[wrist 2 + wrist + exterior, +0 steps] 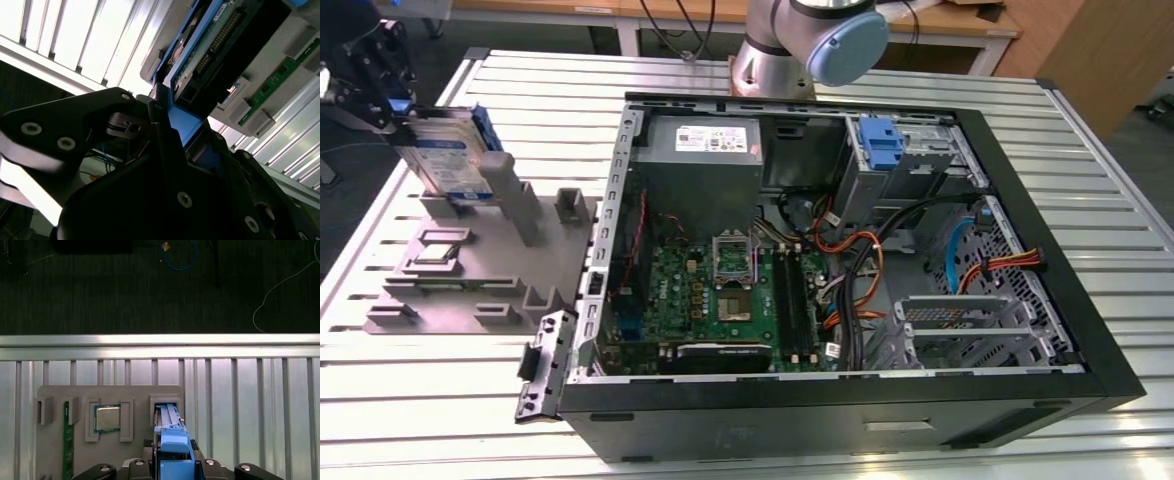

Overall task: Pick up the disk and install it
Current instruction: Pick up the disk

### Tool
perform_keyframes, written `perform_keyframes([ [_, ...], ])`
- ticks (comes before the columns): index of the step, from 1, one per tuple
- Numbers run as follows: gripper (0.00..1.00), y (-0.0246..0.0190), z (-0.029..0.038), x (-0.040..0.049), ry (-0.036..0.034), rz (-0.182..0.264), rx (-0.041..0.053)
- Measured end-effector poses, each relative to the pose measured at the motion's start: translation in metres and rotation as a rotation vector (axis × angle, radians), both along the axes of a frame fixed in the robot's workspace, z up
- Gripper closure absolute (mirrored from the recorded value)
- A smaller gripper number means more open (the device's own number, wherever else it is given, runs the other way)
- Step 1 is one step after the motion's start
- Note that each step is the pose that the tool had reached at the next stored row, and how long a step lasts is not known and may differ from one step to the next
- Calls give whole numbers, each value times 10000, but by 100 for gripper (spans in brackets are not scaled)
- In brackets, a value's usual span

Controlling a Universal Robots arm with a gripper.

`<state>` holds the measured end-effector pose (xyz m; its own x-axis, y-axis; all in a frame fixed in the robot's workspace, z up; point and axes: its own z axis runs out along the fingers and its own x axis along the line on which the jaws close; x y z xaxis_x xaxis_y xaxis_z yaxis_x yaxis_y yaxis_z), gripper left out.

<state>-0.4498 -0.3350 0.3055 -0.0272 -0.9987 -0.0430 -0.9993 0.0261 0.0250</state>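
Gripper (400, 112) clamped on disk (447, 155) top edge; disk upright at grey fixture (454, 290).

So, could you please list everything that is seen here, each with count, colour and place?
disk: one, silver-grey in a blue carrier, upright at the fixture tray
fixture tray: one, grey, on the table at the exterior view's left
processor: one, silver, in the tray
memory module: one, green, in the tray
computer case: one, black, open, beside the tray
motherboard: one, green, in the case
power supply: one, grey, in the case
drive caddy: one, blue, in the case
cables: several, orange and black, in the case
table: one, silver, slatted
gripper: one, black, shut on the disk
arm: one, grey, behind the case
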Motion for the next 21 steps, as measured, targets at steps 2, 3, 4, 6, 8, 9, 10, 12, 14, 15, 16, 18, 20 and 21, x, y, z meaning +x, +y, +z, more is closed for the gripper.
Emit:
perform_keyframes([
  [2, 63, 0, 7, 0, 1, -1, -1],
  [3, 63, 0, 11, 0, 1, 0, -5],
  [4, 63, 0, 15, 0, 1, 0, -6],
  [6, 63, 0, 16, 0, -2, 1, -5],
  [8, 63, 0, 19, 0, 0, 0, -6],
  [9, 63, 0, 19, 0, -1, 0, -6],
  [10, 63, 0, 19, 0, -1, 0, -6],
  [12, 63, 0, 19, 0, 0, 0, -7],
  [14, 63, 0, 20, 1, 0, 0, -6],
  [15, 63, 0, 21, 1, -1, -1, -6],
  [16, 63, 0, 24, 1, 0, 0, -6],
  [18, 63, 0, 32, 1, 2, 0, -7],
  [20, 63, 0, 39, 1, 0, 0, -6],
  [21, 63, 0, 42, 1, -1, 0, -6],
])
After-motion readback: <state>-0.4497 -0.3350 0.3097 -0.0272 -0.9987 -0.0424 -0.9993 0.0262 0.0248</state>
